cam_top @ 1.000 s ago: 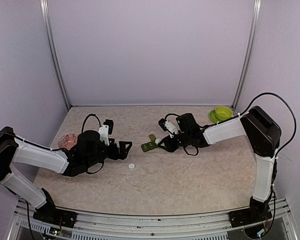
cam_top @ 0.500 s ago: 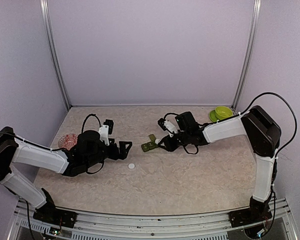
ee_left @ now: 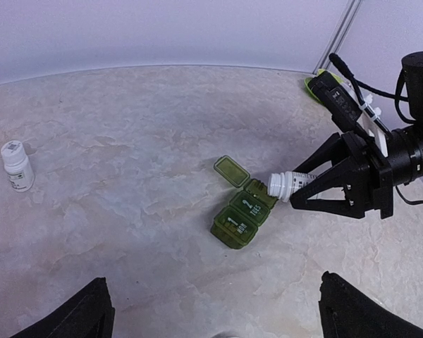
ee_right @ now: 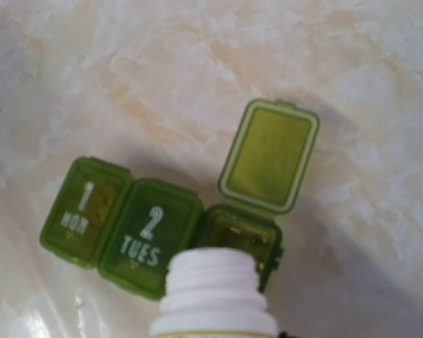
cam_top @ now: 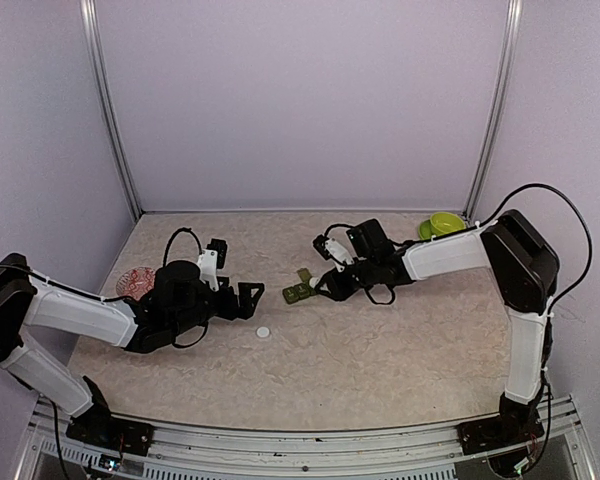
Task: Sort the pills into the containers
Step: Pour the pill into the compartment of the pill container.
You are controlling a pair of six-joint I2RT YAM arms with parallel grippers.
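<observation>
Holds right end effector [ee_left: 296, 193] nearly still versus second ago, clamped on uncapped white bottle [ee_right: 215, 292]. Brings bottle mouth over open third compartment [ee_right: 241, 238] of containers [ee_right: 120, 225], mid-worktop [ee_left: 127, 127]. Suggests pour imminent. Keeps left end effector [ee_left: 215, 317] wide, idle.

We've got the containers [cam_top: 300, 288] mid-table, a bottle [ee_left: 287, 184] tipped just over the open end compartment [ee_right: 240, 236], a loose cap [cam_top: 264, 331] nearer us, a bowl [cam_top: 445, 224] back right.

A robot lab booth: blank lilac walls [cam_top: 300, 100], aluminium posts [cam_top: 110, 110], marbled tabletop [cam_top: 380, 360].
</observation>
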